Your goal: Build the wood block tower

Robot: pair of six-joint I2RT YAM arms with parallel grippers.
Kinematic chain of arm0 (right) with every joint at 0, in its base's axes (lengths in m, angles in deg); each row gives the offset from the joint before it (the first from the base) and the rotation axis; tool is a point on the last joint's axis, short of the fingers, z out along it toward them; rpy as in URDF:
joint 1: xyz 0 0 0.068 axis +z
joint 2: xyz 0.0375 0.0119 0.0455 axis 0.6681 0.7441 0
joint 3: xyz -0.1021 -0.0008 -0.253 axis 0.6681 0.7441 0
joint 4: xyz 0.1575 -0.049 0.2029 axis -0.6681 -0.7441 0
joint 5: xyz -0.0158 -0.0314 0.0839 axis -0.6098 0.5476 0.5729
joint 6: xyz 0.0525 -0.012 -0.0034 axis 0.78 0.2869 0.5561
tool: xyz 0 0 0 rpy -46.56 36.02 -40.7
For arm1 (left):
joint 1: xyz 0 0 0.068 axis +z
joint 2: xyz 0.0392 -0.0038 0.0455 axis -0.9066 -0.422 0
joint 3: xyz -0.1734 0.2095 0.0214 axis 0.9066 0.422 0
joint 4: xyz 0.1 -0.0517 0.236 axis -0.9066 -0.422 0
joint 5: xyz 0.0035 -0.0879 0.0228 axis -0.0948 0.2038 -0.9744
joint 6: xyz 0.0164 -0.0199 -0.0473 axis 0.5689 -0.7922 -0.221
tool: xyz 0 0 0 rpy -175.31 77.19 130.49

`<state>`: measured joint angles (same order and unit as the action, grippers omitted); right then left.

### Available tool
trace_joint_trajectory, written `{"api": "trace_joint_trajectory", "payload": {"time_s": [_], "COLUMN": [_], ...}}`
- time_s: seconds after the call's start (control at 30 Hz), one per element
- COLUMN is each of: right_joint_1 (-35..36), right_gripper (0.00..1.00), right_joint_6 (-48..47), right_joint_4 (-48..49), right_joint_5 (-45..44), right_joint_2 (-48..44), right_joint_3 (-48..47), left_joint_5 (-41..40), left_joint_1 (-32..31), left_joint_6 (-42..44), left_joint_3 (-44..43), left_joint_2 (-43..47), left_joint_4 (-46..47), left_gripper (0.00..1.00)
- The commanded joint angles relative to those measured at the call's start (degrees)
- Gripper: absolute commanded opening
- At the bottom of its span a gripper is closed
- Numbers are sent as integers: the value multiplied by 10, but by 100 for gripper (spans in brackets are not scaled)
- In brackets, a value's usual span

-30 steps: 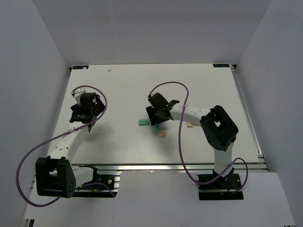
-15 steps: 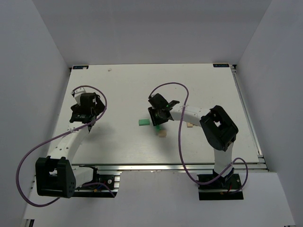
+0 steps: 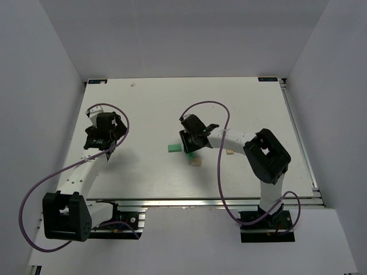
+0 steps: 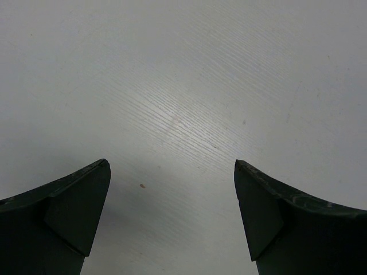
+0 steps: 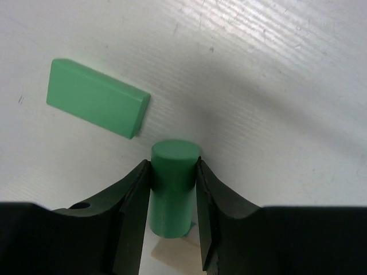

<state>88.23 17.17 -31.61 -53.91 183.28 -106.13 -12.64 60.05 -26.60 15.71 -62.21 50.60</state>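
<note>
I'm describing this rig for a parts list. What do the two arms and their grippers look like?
The left arm and right arm have white links, bulky black joints and black bases. A purple cable loops along each. The left gripper and right gripper have dark, smooth, tapering fingers.

The left arm [image 3: 77,179] and right arm [image 3: 232,137] match — white links, chunky black joints. A purple cable [image 3: 219,172] loops off each; the pincer fingers [image 4: 69,212] are dark wedges.

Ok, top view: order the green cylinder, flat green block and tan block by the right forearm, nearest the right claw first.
1. green cylinder: gripped in the right claw.
2. flat green block: just left of it.
3. tan block: right, beside the forearm.
</note>
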Motion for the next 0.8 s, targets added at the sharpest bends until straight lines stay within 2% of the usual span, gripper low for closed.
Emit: {"api": "trace_joint_trajectory", "payload": {"time_s": [0.0,0.07,0.13,0.2,0.27,0.3,0.33,0.4,0.43,0.57,0.63,0.77], "right_joint_1": [2,3,3,3,3,3,3,3,3,3,3,3], "right_gripper": [16,10,9,8,8,8,8,8,8,7,7,8], "right_joint_6": [-31,-45,-86,-110,-135,-144,-153,-154,-158,-171,-178,-204], "right_joint_4": [66,130,192,298,350,407,440,485,480,473,406,366], "right_joint_5": [27,49,64,119,153,163,177,181,180,189,181,192], "right_joint_2": [-47,-83,-113,-160,-201,-215,-227,-252,-255,-251,-237,-209], "right_joint_3": [38,81,119,190,249,270,290,325,325,332,295,272], "left_joint_5": [10,38,70,113,229,286,388,471,487,416,416,412], "left_joint_1": [1,1,2,1,1,1,1,-1,-2,-1,-2,-1], "left_joint_6": [0,5,10,18,23,19,13,0,0,0,1,4], "left_joint_3": [5,7,9,10,13,21,27,43,44,37,39,41], "left_joint_2": [24,26,33,40,44,44,46,45,47,59,56,47], "left_joint_4": [6,13,18,27,53,67,106,148,158,128,124,122], "left_gripper": [98,98,98,98,98,98,98,98,98,98,98,98]}}
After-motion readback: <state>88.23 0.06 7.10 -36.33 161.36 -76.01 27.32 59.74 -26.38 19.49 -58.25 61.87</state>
